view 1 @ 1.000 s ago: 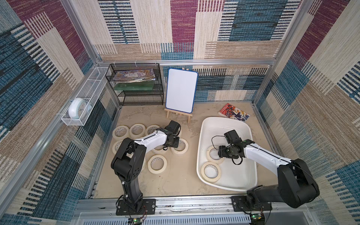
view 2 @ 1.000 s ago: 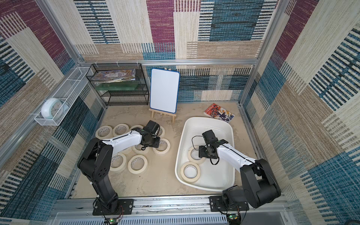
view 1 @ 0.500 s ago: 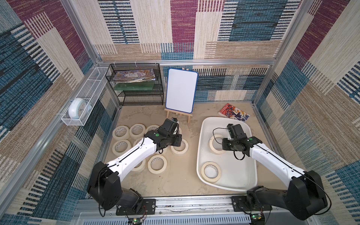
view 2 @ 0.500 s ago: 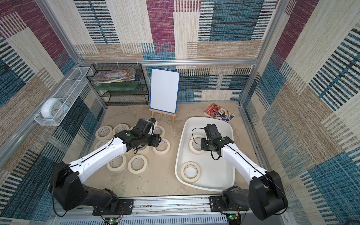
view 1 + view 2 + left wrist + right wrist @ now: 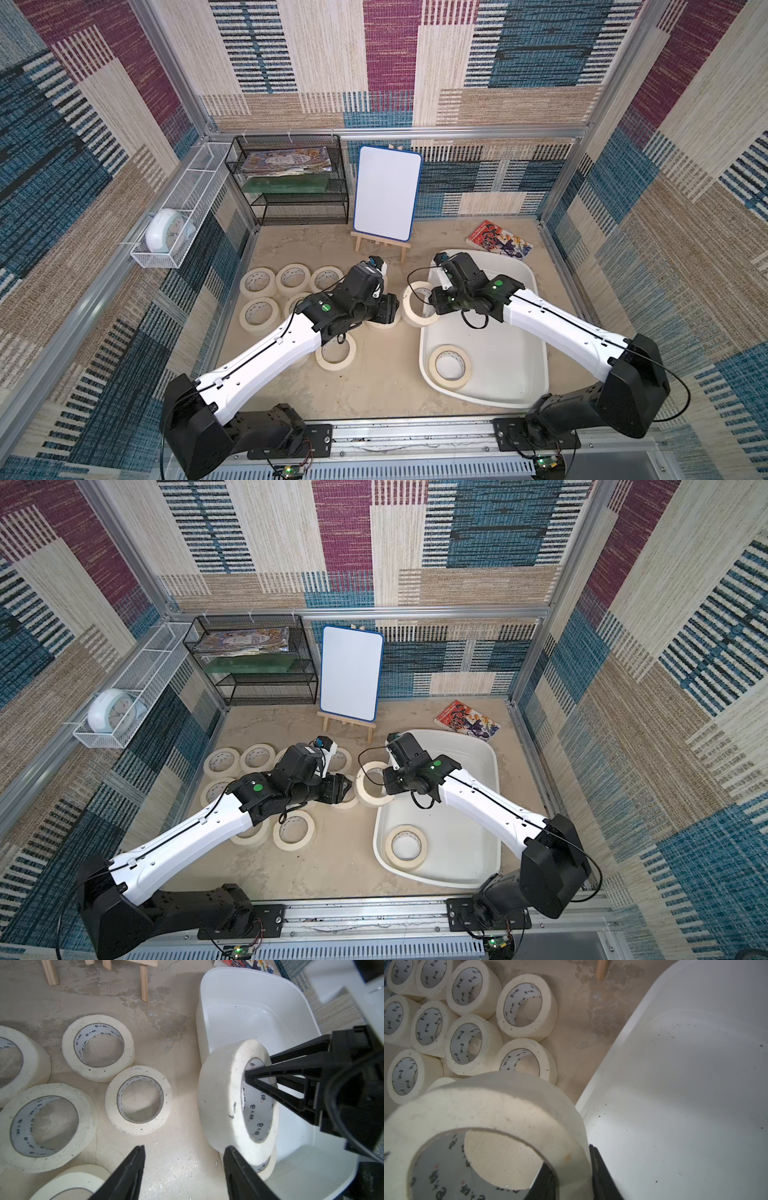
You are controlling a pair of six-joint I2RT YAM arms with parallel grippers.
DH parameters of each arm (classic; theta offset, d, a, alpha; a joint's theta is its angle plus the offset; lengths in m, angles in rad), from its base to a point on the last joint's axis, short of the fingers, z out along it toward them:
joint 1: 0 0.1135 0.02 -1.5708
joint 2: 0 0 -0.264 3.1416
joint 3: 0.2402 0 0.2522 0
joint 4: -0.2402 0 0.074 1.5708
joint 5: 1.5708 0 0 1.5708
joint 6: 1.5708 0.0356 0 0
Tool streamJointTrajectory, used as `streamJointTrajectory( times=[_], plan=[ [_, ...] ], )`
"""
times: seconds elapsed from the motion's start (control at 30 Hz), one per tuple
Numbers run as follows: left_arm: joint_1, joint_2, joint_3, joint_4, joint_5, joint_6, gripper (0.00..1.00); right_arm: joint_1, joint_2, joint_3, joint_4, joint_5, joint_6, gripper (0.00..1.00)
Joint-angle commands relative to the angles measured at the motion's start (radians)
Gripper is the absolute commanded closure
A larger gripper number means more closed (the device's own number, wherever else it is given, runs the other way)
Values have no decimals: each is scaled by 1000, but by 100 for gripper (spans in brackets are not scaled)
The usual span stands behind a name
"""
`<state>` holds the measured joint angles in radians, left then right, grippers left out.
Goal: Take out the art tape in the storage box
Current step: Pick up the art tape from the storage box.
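Observation:
My right gripper [image 5: 430, 298] is shut on one cream art tape roll [image 5: 417, 308], one finger inside the core and one outside. It holds the roll tilted on edge above the left rim of the white storage box [image 5: 503, 374]. In the right wrist view the held roll [image 5: 488, 1109] fills the foreground. My left gripper [image 5: 184, 1148] stands open beside the held roll [image 5: 226, 1095], with nothing between its fingers. One more roll [image 5: 432, 368] lies flat on the box floor. Several rolls [image 5: 257, 282] lie flat on the table to the left of the box.
A whiteboard on a small wooden easel [image 5: 386, 193] stands behind the rolls. A black mesh rack [image 5: 291, 183] is at the back left, and a white wire basket with a clock [image 5: 166, 232] hangs on the left wall. A comic book [image 5: 498, 241] lies behind the box.
My right gripper shut on a roll in the box and lifted it toward the left rim. My left arm swung right toward that roll, and its jaws widened.

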<state>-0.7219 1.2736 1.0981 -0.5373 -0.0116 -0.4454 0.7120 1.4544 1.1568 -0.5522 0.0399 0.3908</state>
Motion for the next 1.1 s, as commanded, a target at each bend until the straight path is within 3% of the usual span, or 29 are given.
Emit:
streamJointTrajectory(
  times=[0.0, 0.33, 0.47, 0.63, 0.7, 0.9, 1.07],
  plan=[
    [1, 17, 1, 38, -3, -15, 33, 28, 28, 31, 20, 0, 13, 100],
    [-2, 101, 21, 62, 31, 2, 32, 51, 89, 56, 23, 0, 10, 100],
    [-2, 158, 44, 34, 3, 20, 45, 57, 82, 60, 22, -3, 8, 100],
    [-12, 193, 58, 29, -56, 32, 88, 58, 65, 54, 28, -20, 13, 100],
    [-14, 193, 64, 25, -73, 36, 100, 58, 59, 48, 34, -27, 12, 100],
    [-14, 192, 71, 6, -98, 43, 100, 58, 39, 65, 26, -25, 15, 41],
    [-11, 197, 49, -14, -161, 40, 100, 57, -37, 88, -40, 37, 34, 25]
  ],
)
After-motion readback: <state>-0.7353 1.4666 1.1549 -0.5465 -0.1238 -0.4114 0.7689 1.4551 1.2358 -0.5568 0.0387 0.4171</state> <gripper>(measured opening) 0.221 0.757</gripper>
